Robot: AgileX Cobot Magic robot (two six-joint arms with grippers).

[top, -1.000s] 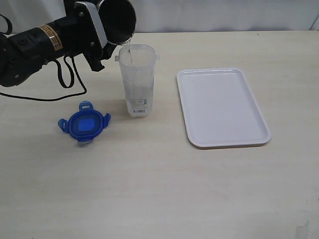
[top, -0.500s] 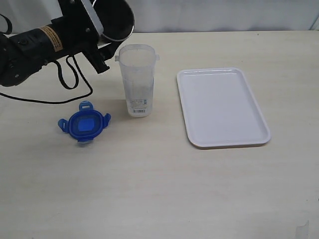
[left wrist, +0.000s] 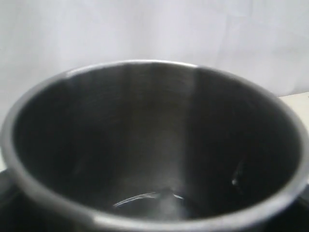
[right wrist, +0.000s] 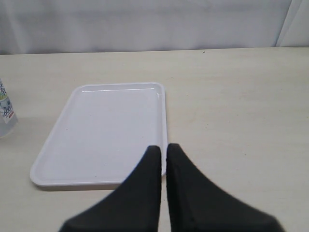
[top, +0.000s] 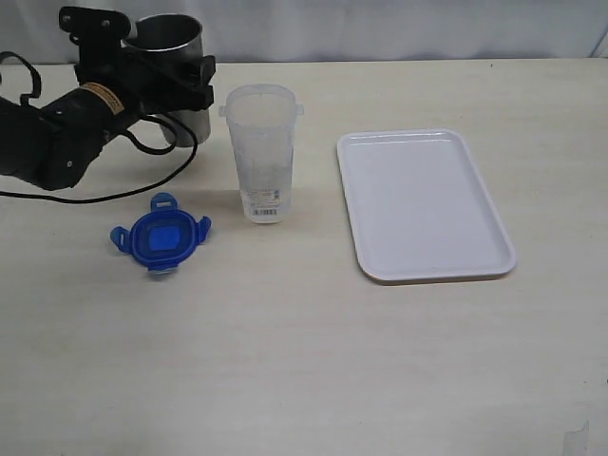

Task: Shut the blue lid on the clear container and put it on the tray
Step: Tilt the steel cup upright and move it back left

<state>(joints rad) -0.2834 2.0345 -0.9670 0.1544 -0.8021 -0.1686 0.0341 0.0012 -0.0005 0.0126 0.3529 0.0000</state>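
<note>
One clear container (top: 262, 157) is observed upright and uncapped, left of the tray (top: 425, 203) and apart from it. The blue lid (top: 160, 237) is noted flat on the table (top: 285, 361), near-left of it. The left gripper (top: 173, 80) is clamped around a steel cup (top: 167, 43), far left; the right gripper (right wrist: 163, 154) is closed.

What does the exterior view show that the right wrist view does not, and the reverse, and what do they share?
Only the exterior view: the blue lid and the steel cup in the left gripper. Only the right wrist view: the right gripper, fingers shut. Both: the white tray, the table, and the clear container, though the wrist view catches just its labelled base.
</note>
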